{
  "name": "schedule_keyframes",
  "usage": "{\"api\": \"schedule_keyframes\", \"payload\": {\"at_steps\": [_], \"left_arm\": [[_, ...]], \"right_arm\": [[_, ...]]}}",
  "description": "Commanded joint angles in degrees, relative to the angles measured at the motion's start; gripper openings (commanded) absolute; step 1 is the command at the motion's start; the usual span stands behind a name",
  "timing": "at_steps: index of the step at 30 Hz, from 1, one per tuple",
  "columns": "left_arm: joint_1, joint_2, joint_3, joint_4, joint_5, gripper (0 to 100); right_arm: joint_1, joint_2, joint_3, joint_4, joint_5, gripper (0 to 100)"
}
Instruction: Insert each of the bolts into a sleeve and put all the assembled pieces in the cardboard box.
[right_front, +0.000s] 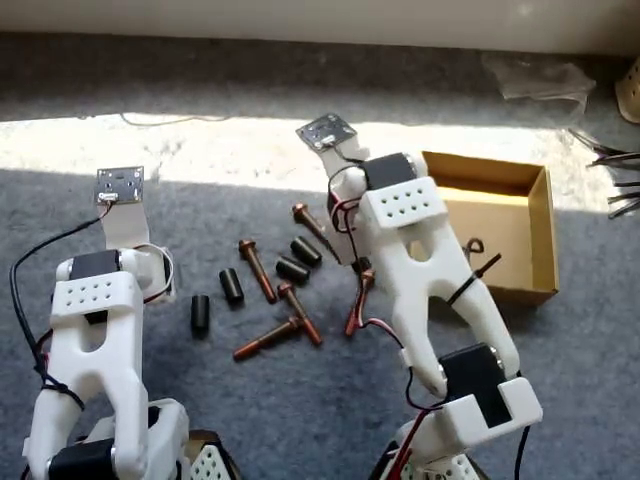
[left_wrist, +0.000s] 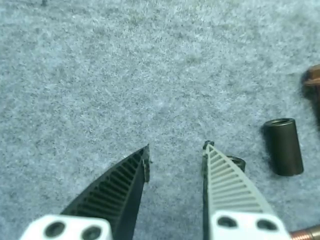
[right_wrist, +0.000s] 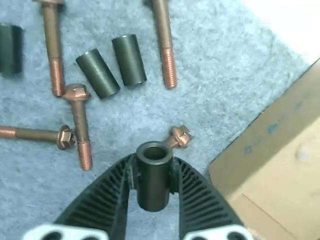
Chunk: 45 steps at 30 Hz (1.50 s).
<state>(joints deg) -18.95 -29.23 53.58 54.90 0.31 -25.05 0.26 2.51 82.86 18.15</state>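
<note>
My right gripper is shut on a black sleeve held above the grey carpet, its open end empty. A copper bolt lies just beyond it, showing its head. Three more sleeves and several bolts lie further off. From above, loose bolts and sleeves are scattered between the arms, and the cardboard box stands to the right. My left gripper is open over bare carpet, with one sleeve beside it and another partly hidden behind its pale finger.
The right arm stands beside the box's near-left corner. The left arm is at the left of the pile. A strip of sunlit carpet runs behind the parts, and some cables lie at the far right.
</note>
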Motion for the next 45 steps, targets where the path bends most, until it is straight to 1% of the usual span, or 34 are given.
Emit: {"api": "schedule_keyframes", "payload": {"at_steps": [1, 7, 11, 14, 16, 17, 20, 25, 27, 29, 31, 34, 36, 38, 40, 42, 45], "left_arm": [[0.0, -0.1, -0.4, -0.7, 0.2, 17], [2.7, -0.1, -0.3, -0.6, 0.2, 17], [2.7, -0.1, -0.3, -0.6, 0.2, 17], [2.9, -0.1, -0.3, -0.6, 0.2, 17], [4.4, -0.1, -0.3, -0.4, 0.0, 17], [5.3, -0.1, -0.4, 0.4, -0.7, 17], [8.6, -0.1, -0.7, 2.3, -6.3, 17], [12.7, -0.1, -2.5, 2.9, -7.2, 17], [14.6, 0.0, -4.8, 4.8, -9.5, 17], [16.0, 0.4, -8.3, 8.4, -11.8, 17], [16.3, 0.4, -11.5, 11.3, -8.6, 17], [16.7, 0.5, -15.5, 13.0, -1.8, 17], [19.2, 0.5, -16.4, 13.2, 4.1, 17], [23.0, 0.5, -16.7, 12.9, 8.5, 17], [26.0, 0.5, -16.7, 12.8, 13.0, 17], [27.8, 0.5, -16.5, 10.8, 18.6, 17], [29.1, 0.5, -16.0, 7.9, 24.6, 17]], "right_arm": [[0.5, -7.9, -1.0, 0.1, 2.8, 0.4], [0.5, -20.7, 0.6, 0.1, 2.8, 0.4], [0.5, -26.3, 8.0, -0.5, 2.8, 0.4], [0.7, -30.5, 13.8, -3.7, 2.8, 0.4], [0.6, -34.0, 17.4, -6.3, 2.8, 0.4], [0.5, -35.9, 19.0, -7.3, 2.8, 0.4], [0.8, -42.6, 23.1, -9.5, 2.8, 0.4], [2.9, -50.7, 31.0, -13.3, 2.8, 0.4], [4.4, -52.9, 34.4, -15.6, 2.7, 0.4], [5.2, -54.8, 37.8, -18.0, 0.3, 0.4], [6.0, -56.1, 40.5, -20.0, -3.9, 0.4], [6.2, -56.9, 43.4, -22.4, -7.6, 0.4], [6.0, -56.8, 45.2, -24.0, -9.9, 0.4], [6.0, -56.8, 47.3, -25.7, -12.2, 0.4], [6.0, -56.8, 49.5, -27.5, -13.1, 0.4], [6.0, -57.0, 51.2, -28.4, -13.1, 0.4], [6.0, -57.3, 52.9, -28.6, -13.3, 0.4]]}}
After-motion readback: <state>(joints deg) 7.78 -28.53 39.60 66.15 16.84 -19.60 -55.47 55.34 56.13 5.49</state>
